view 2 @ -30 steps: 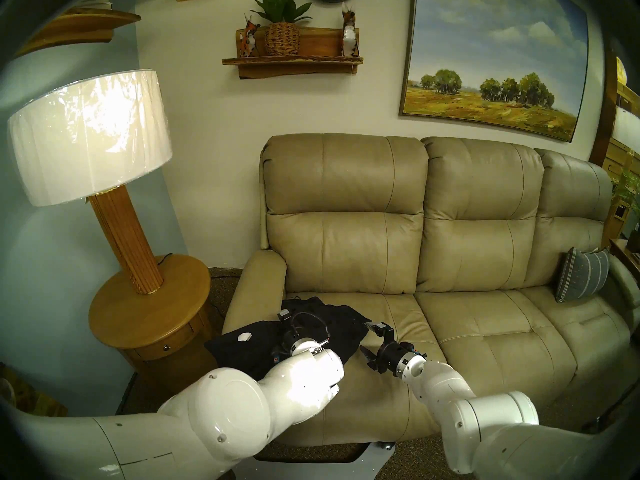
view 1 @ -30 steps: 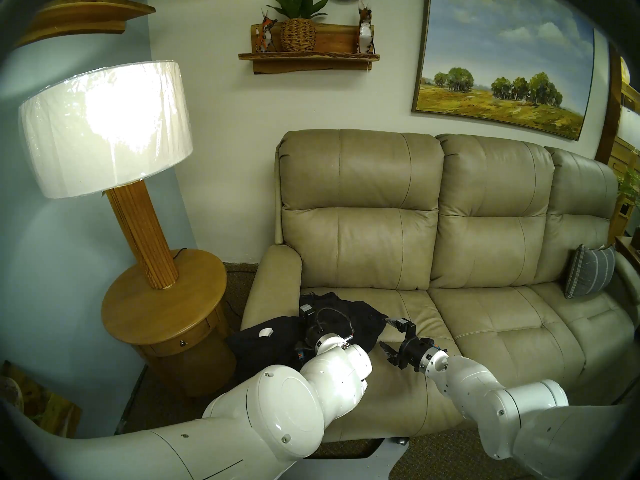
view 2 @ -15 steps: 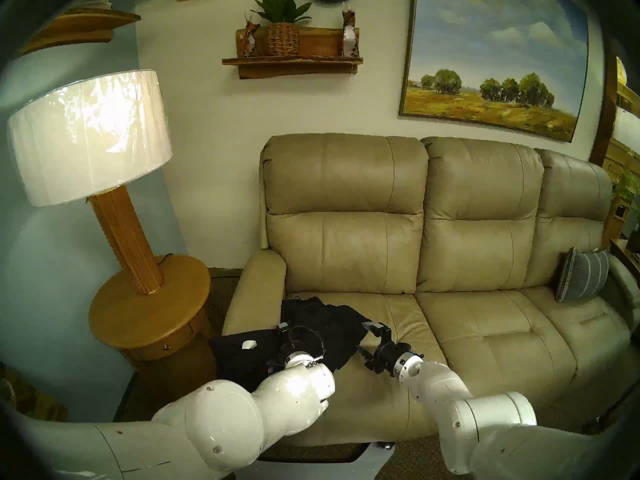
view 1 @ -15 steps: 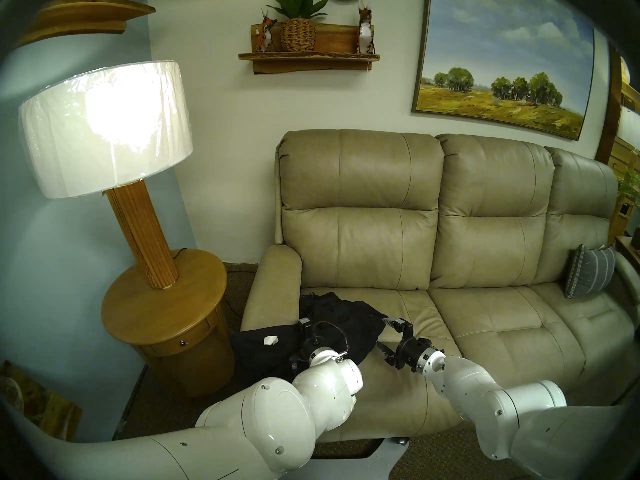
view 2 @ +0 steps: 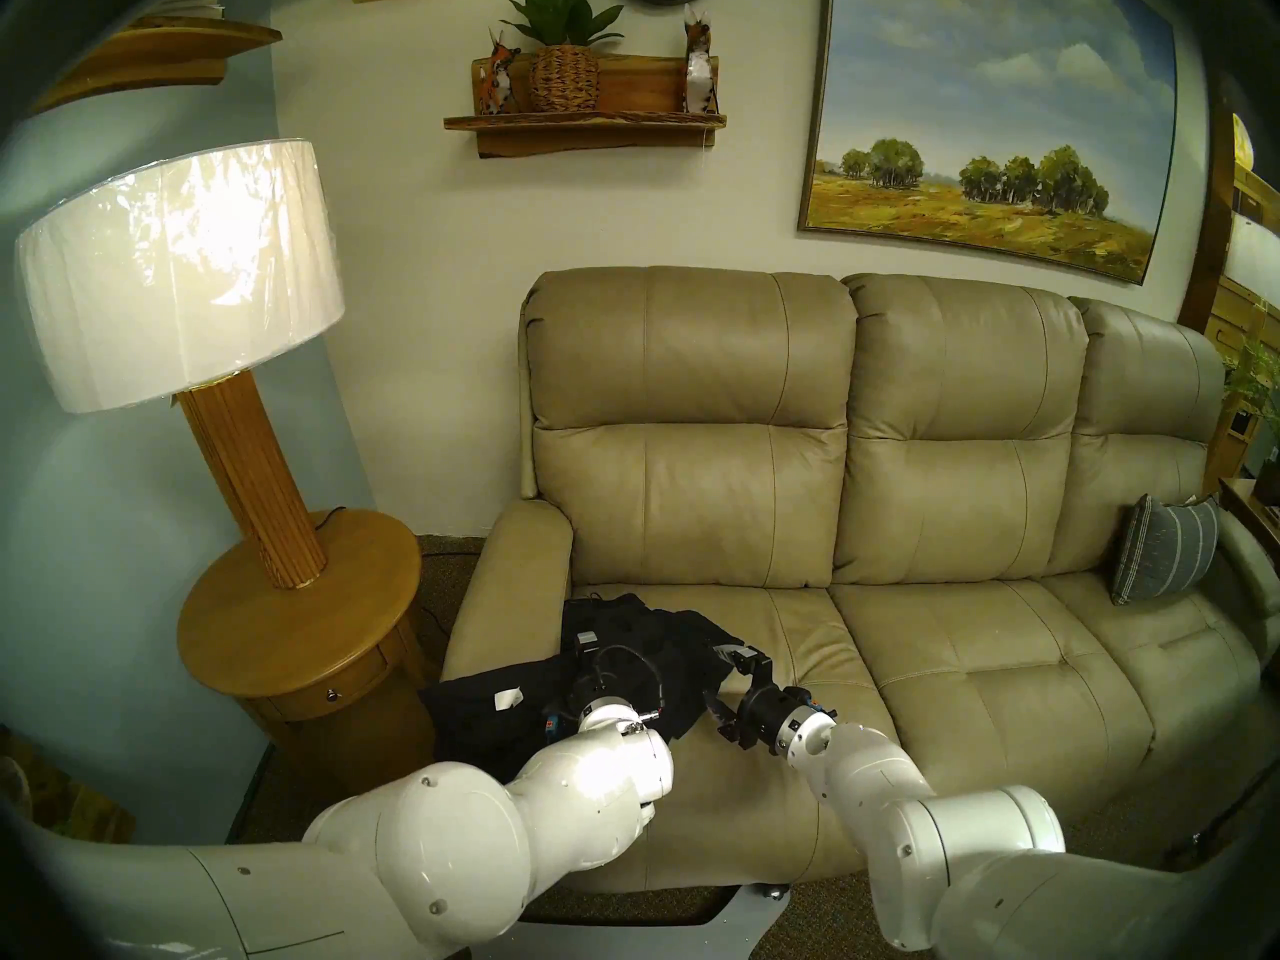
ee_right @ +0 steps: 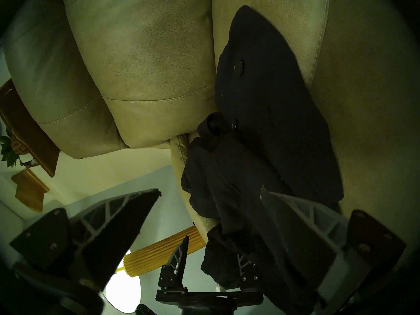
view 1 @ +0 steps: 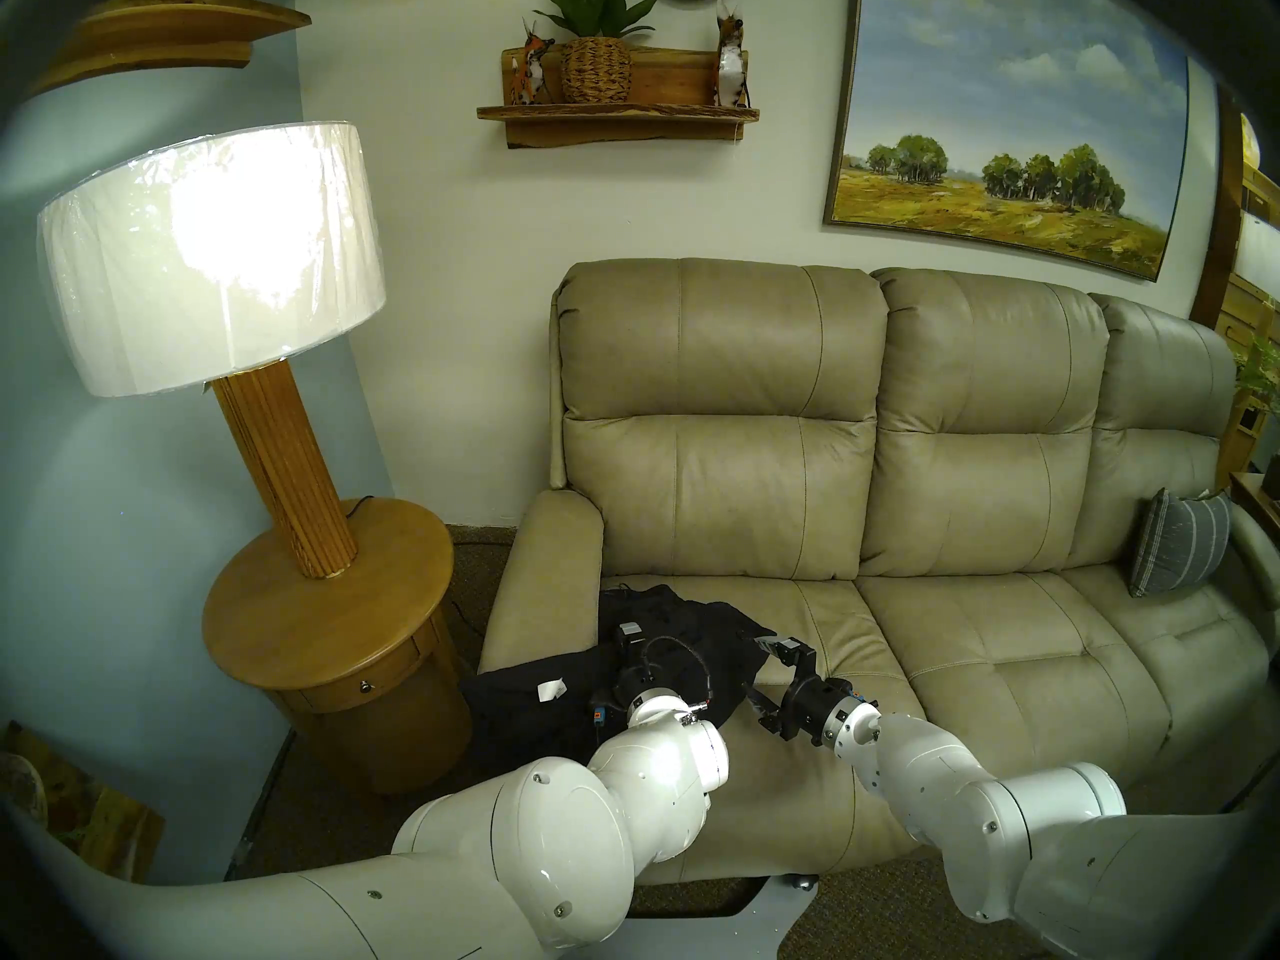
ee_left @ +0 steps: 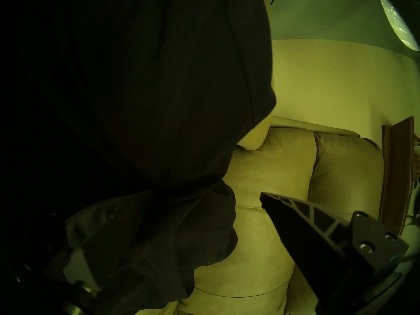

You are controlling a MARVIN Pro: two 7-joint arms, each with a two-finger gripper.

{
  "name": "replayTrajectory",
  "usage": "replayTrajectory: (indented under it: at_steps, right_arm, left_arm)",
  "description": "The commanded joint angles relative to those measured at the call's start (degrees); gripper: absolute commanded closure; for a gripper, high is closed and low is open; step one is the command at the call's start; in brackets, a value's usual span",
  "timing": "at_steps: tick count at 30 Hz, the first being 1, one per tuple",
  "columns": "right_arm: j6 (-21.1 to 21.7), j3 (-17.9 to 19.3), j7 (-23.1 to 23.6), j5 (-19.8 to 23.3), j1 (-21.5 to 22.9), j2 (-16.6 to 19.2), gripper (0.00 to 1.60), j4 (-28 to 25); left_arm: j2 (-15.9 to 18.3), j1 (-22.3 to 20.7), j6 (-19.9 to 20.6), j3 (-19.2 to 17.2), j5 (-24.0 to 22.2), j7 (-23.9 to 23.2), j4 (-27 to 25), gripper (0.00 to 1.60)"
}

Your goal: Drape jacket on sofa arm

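The only container in view was a woven basket (view 1: 596, 70) on the wall shelf (view 1: 616, 115), with a green plant (view 1: 597, 6) growing out of it. The jacket (view 1: 682, 636) lay crumpled – its long axis ran from the left seat cushion (view 1: 796, 764) across the near end of the sofa arm (view 1: 544, 577), where its outer part with a small white tag (view 1: 551, 690) hung over the front corner. The rest of the sofa arm stood bare beside the round side table (view 1: 325, 612). The left gripper (ee_right: 208, 260) was in among the cloth at the middle of the jacket with its fingers spread wide, one of them in the black fabric, which reached in between them. The right gripper (view 1: 758, 673) sat at the jacket's right edge, jaws wide apart – one finger (ee_right: 302, 237) lay against the black fabric, the other (ee_right: 118, 228) hung in open air, and it gripped nothing.
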Motion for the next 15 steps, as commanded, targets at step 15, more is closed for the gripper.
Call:
replayTrajectory:
  at_steps: [15]
  right_arm:
    - [-1.9, 0.3, -1.2, -0.3, 1.7, 0.1, 0.00, 0.2]
  left_arm:
    - [4.1, 3.7, 16.7, 4.1, 4.5, 9.7, -0.2, 0.49]
